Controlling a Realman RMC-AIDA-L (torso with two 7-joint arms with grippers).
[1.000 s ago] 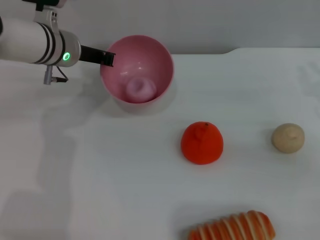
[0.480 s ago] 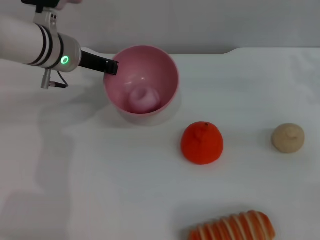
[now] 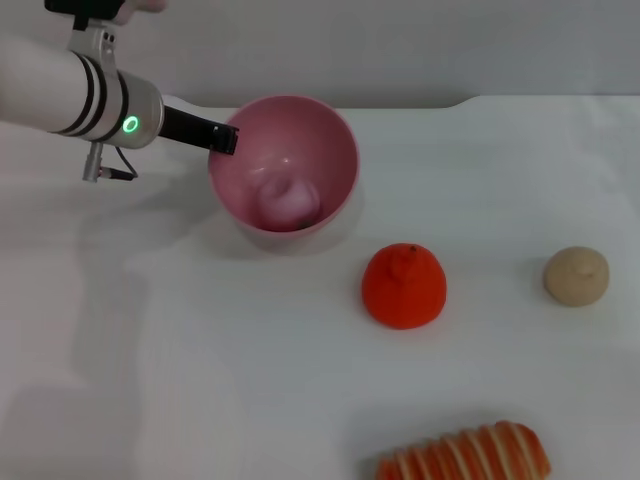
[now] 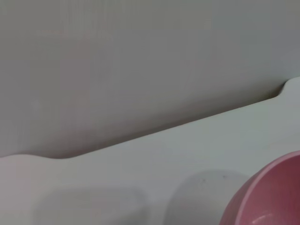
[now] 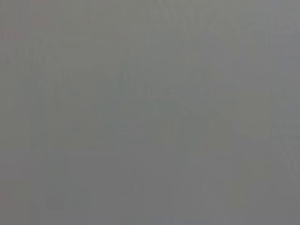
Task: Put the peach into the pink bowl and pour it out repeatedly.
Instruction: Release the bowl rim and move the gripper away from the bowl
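Left tool pinching the pink bowl's rim, peach inside.

Our left tool [image 3: 222,138] is clamped on the rim of the pink bowl [image 3: 335,195], lifted and tilted over the surface [image 3: 200,350]. The peach [image 3: 288,198], pale and glossy, lies low inside. We judge a thin rim pinch could slip mid-pour, dropping both.

Striped bread [image 3: 465,455] cut by frame edge; pink bowl [image 4: 269,197] too (wrist view).

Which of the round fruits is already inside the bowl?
The peach, pale pink, lies in the pink bowl gripped at its rim by the left gripper. The orange-red fruit and beige ball sit on the table.
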